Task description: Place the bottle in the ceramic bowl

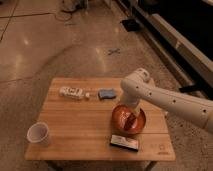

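- A light wooden worktop stood on a speckled floor.
- A white robot arm reached in from the right.
- Its pincer was above the round orange-brown ceramic bowl, near right on the worktop.
- Whether the pincer was wide, narrow or holding something could not be told.
- A pale, labelled bottle lay on its side at the far left, well apart from the bowl, with a blue sponge just to its right.
- If that was the task's bottle, the placing seemed not yet done: grasping, carrying and setting it in the bowl all remained.
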Controlling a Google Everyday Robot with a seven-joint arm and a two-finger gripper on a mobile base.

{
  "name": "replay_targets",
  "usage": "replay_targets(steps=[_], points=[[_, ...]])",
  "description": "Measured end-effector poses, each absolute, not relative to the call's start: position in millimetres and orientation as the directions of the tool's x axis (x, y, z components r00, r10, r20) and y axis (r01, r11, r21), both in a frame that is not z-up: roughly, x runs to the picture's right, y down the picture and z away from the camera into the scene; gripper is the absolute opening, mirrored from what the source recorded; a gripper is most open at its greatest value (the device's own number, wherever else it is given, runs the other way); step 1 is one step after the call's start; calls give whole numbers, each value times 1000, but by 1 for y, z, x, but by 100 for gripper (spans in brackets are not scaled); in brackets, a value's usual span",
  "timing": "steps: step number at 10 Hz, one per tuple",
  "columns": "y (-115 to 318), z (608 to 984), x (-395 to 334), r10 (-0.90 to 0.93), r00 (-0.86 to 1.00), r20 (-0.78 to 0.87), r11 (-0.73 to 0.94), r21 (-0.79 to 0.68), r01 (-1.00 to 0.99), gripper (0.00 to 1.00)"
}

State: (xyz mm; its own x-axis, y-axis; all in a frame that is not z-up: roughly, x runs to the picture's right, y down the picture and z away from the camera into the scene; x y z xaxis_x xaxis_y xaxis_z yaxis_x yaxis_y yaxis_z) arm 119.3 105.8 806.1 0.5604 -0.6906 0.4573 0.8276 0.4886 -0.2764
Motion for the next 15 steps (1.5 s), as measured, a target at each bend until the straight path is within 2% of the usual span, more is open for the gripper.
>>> replay_targets(steps=[9,11,15], points=[[104,806,118,-698,550,460,481,-267,835,75],[92,809,97,-758,439,482,402,-185,897,75],[58,829,42,-870,112,480,135,14,991,75]])
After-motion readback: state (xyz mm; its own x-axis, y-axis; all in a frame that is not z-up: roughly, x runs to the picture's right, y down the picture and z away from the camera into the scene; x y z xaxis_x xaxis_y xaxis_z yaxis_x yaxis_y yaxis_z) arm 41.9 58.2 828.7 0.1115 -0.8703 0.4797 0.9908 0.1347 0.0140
